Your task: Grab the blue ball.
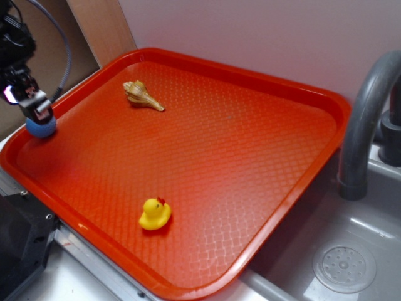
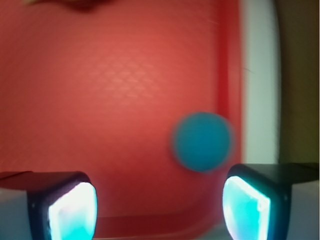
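A: The whole scene sat on a red tray [image 1: 250,119] propped over the edge of a grey sink [image 1: 376,251], with a pale wall behind and a grey faucet [image 1: 363,125] curving up at the side.

B: And where was the blue ball [image 1: 41,128]?

A: At the tray's far left corner, right against the raised rim. I'd judge it had rolled there and the lip stopped it, since nothing else held it in place. The yellow duck [image 1: 155,214] stood well apart near the front edge, and a seashell [image 1: 142,96] lay well apart toward the back.

B: What was the gripper [image 1: 32,103] doing?

A: It hung directly over the ball in the exterior view, seemingly touching its top or just short of it; I couldn't tell which. That position made sense for a downward grab in a corner, where the rim leaves little room to approach from the side.

B: Were the jaws spread?

A: Wide apart. In the wrist view the two pads [image 2: 72,212] glowed at the bottom corners, and the ball [image 2: 202,141] showed between them but nearer the right one, blurred. Nothing was gripped, and neither pad touched the ball
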{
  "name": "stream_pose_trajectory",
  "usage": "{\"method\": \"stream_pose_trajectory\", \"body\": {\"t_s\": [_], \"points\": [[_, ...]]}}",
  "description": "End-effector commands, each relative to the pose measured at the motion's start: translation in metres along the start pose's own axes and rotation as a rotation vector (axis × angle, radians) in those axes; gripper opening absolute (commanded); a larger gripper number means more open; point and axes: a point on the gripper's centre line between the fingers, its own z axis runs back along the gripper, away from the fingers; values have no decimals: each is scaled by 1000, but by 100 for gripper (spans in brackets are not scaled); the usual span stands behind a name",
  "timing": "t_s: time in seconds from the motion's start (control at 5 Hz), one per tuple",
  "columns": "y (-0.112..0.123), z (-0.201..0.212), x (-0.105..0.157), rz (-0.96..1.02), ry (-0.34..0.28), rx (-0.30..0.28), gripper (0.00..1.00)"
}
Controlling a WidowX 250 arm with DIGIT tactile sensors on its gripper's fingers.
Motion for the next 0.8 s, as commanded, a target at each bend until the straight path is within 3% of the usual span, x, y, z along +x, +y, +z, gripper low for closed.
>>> {"method": "stream_pose_trajectory", "body": {"t_s": [0.0, 0.2, 0.6], "points": [[7, -3, -14, 201, 2, 62, 100], [14, -8, -15, 294, 3, 81, 100], [2, -18, -3, 279, 9, 33, 100]]}}
